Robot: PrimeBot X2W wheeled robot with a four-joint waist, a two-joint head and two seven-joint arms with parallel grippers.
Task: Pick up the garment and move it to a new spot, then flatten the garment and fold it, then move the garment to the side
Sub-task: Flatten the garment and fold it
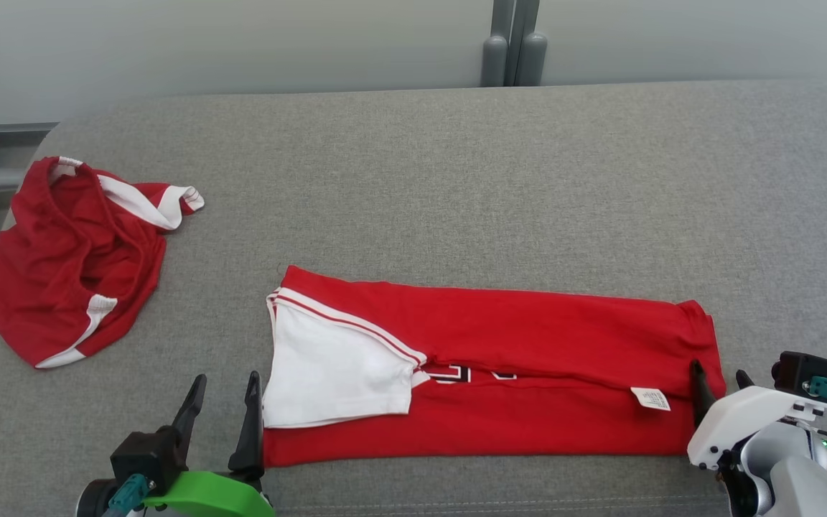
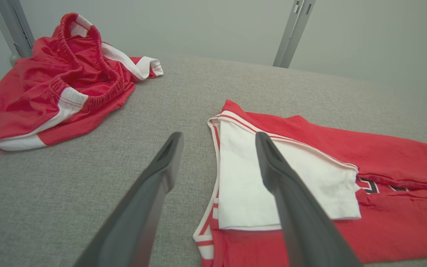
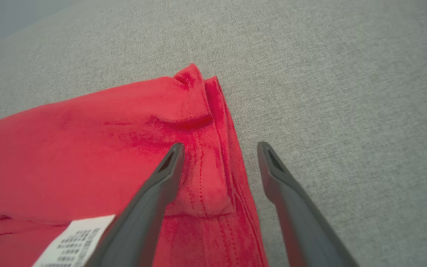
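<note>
1. Folding comes next, I reckon: pinch both ends of the shirt through all layers and lift them level.
2. My left pincer gapes wide and empty, with the shirt's sleeve end just beside it at 2 o'clock.
3. My right pincer, equally open and empty, straddles the far edge; the cloth runs toward 9 o'clock.

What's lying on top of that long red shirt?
A white sleeve is folded over the left end of the red shirt, and a small white label lies near its right end. The sleeve and a red fold cover most of the print, making it unreadable.
</note>
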